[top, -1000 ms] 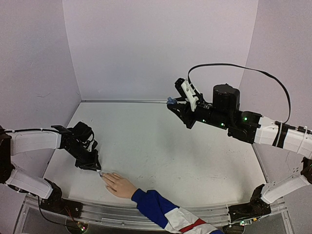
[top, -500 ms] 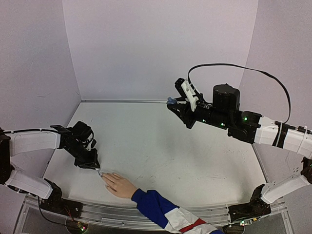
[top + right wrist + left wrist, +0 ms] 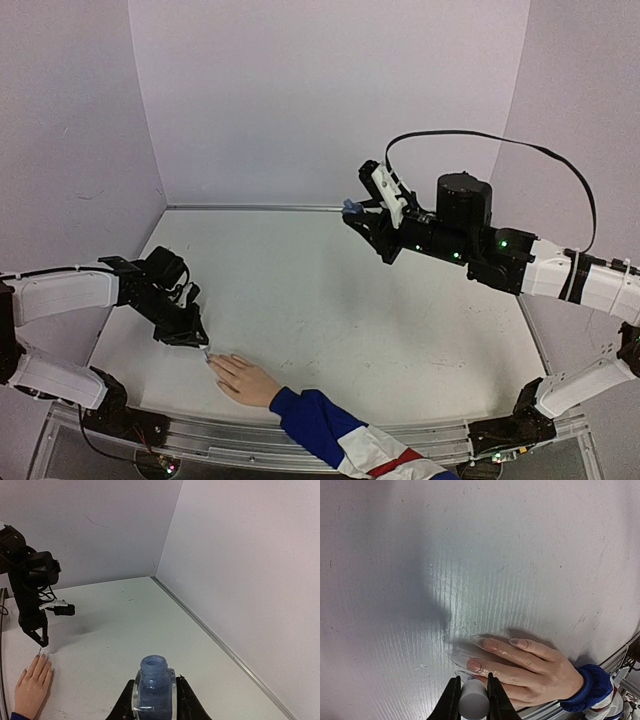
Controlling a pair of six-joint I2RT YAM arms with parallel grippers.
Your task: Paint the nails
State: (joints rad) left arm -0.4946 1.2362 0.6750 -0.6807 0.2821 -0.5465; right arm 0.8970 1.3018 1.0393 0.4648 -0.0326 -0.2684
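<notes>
- My left gripper was clamped on a white cylindrical cap, one finger pressed against each side of it, low over the near left part of the table
- The cap hung right over the fingertips of the pale hand, which lay flat, palm down; whatever hung under the cap was hidden in my left wrist view
- The nails sat at the ends of those fingers, pointing towards my left gripper, and the closest one lay just beside the cap; whether they bore paint I could not tell
- My own fingers and the cap covered part of the lowest fingertips
- The hand's blue, white and red sleeve ran off over the near edge of the table
- My right gripper was closed on a small blue bottle, upright with its neck uncapped, held up in the air over the far right of the table, well apart from the hand
</notes>
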